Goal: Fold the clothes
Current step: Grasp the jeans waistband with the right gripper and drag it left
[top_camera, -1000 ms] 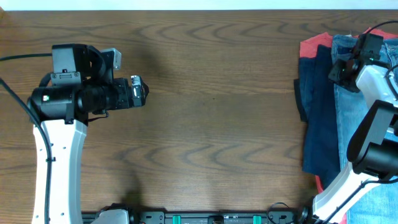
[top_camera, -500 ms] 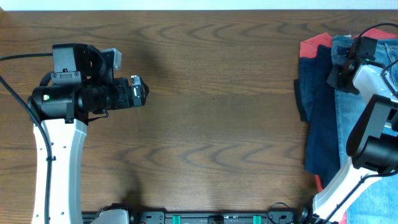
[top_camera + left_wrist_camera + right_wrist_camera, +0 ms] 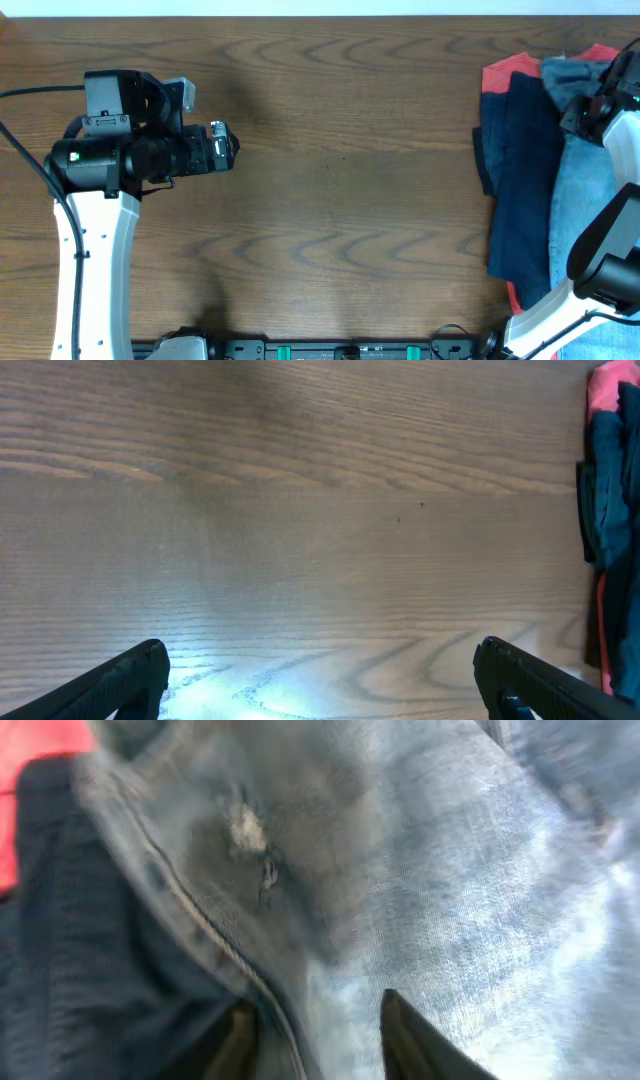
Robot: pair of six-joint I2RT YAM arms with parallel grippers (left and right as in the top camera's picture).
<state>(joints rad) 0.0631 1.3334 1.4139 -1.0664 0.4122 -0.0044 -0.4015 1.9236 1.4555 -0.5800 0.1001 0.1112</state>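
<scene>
The light-blue jeans (image 3: 585,190) lie on a pile at the table's right edge. In the right wrist view the denim (image 3: 450,870) fills the frame, with a seam edge and a small pale mark (image 3: 245,825). My right gripper (image 3: 583,108) is at the top of the jeans. Its fingers (image 3: 315,1040) are partly open over a fold of denim beside the seam. My left gripper (image 3: 228,148) hovers open and empty over bare wood at the left (image 3: 320,680), far from the clothes.
A dark navy garment (image 3: 520,170) lies under and left of the jeans, over a red garment (image 3: 503,72). Both show at the right edge of the left wrist view (image 3: 605,490). The wooden table (image 3: 350,200) spreads between the arms.
My right gripper has moved right and slightly up, dragging the top of the jeans with it; the denim is now bunched there. The left arm has not moved.
</scene>
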